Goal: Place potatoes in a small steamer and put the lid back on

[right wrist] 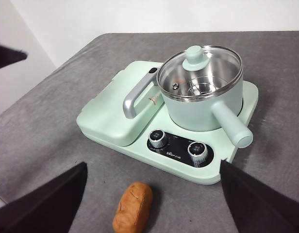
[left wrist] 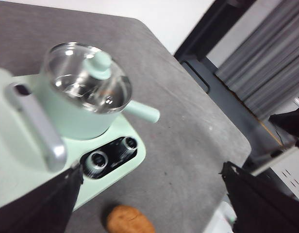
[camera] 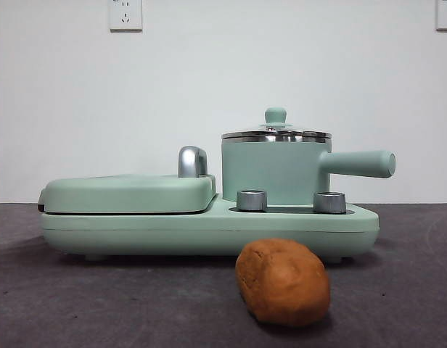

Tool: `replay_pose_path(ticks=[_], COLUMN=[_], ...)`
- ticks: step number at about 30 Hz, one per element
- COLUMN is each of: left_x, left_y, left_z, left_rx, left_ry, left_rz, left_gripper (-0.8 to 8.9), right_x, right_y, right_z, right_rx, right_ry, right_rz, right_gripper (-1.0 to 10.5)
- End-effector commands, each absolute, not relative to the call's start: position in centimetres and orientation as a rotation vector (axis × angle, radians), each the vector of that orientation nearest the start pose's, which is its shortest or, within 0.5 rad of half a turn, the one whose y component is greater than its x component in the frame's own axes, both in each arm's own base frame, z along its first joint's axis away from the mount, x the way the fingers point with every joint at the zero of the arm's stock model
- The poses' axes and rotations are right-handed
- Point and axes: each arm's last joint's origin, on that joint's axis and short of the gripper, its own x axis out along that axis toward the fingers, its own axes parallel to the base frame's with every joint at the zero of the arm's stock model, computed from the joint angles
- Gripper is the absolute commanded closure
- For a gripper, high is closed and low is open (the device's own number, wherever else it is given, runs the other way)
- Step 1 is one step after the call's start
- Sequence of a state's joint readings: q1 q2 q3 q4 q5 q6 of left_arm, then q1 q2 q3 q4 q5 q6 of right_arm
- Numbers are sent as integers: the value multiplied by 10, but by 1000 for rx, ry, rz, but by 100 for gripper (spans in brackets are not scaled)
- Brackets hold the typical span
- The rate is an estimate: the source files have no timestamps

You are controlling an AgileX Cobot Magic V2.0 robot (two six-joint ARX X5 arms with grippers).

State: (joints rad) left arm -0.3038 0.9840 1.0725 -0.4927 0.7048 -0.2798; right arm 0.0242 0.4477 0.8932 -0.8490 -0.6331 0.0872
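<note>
An oval orange-brown potato (camera: 283, 282) lies on the grey table in front of the mint-green cooker; it also shows as the potato (right wrist: 133, 206) and the potato (left wrist: 129, 220) in the wrist views. The small steamer (camera: 276, 172) stands on the cooker's right side, its straight handle (camera: 360, 163) pointing right. The glass lid (camera: 276, 133) with its mint knob (right wrist: 194, 56) sits on the steamer (right wrist: 203, 99). My left gripper (left wrist: 152, 204) and right gripper (right wrist: 152, 204) hover high above the table, both open and holding nothing, well away from the potato and pot.
The closed griddle cover (camera: 129, 193) with a silver handle (camera: 192, 161) fills the cooker's left half. Two silver dials (camera: 252, 200) sit on the base (camera: 209, 232) in front of the pot. The table edge (left wrist: 222, 121) drops off beside the cooker.
</note>
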Motion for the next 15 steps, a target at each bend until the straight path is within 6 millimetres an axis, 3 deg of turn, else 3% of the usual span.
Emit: replay_pose_path(ticks=[1,9,15], left_x=[201,259,293], left_y=[-90,-150,-193], left_z=[385,414,418], left_rx=[-308,-129,-31], left_ry=[549,558,486], left_rz=[-955,-915,-870], left_gripper=[345,345,345], right_x=[60,59,59], right_y=[19,19,19], right_z=[346,346,346], right_rx=[218,222,222], right_ry=[413,420,420], right_rz=[633,631,631], right_gripper=[511,512,512])
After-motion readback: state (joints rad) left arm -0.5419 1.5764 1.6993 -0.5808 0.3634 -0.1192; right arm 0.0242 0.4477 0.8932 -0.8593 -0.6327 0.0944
